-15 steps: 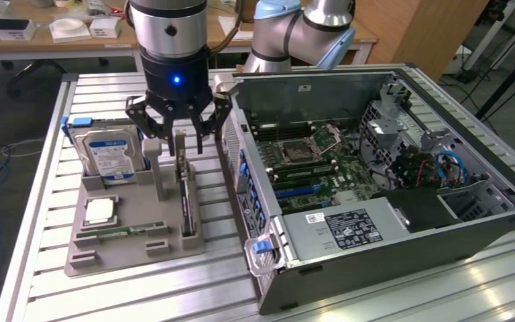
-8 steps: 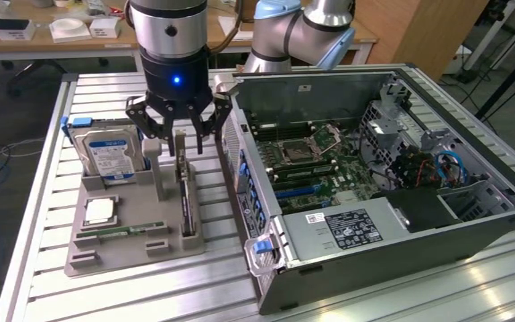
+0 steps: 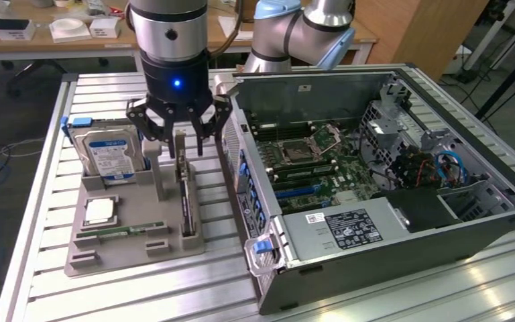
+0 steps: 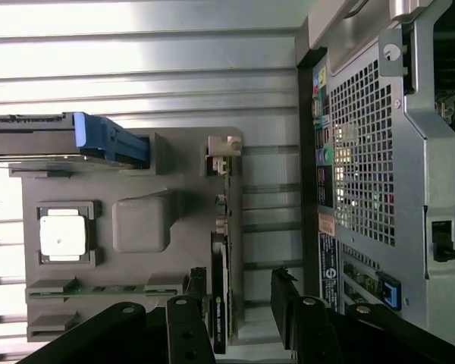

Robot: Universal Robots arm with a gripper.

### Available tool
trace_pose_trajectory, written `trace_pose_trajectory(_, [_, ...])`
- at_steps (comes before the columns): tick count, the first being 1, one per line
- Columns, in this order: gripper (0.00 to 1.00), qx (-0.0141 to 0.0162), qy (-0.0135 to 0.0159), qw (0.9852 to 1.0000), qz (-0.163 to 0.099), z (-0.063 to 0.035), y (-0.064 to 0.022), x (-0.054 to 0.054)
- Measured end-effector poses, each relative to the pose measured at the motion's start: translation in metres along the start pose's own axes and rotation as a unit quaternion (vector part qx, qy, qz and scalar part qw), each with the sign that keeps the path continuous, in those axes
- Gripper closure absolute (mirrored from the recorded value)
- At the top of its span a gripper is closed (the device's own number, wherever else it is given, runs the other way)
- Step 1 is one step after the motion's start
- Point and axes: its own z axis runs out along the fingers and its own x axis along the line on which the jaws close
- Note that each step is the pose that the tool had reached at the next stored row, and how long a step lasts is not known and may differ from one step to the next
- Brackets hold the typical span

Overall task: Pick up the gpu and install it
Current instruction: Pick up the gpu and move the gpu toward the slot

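The gripper [image 3: 179, 143] is open, jaws astride the gpu [image 3: 184, 191]. The gpu sits on edge in the grey holder [image 3: 105, 258]; lifting and installation remain

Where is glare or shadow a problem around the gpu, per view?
Exterior view: glare streaks on the table slats, gpu evenly lit under the open gripper. Wrist view: table slats washed out, processor chip nearly white, gpu edge and gripper fingers dark against the grey holder.
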Motion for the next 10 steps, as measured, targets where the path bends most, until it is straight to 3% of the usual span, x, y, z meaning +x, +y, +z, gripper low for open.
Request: trace_pose_trajectory(10, [0.53,0.0001,0.0,1.0,0.0,0.0085,-0.0028,0.0001])
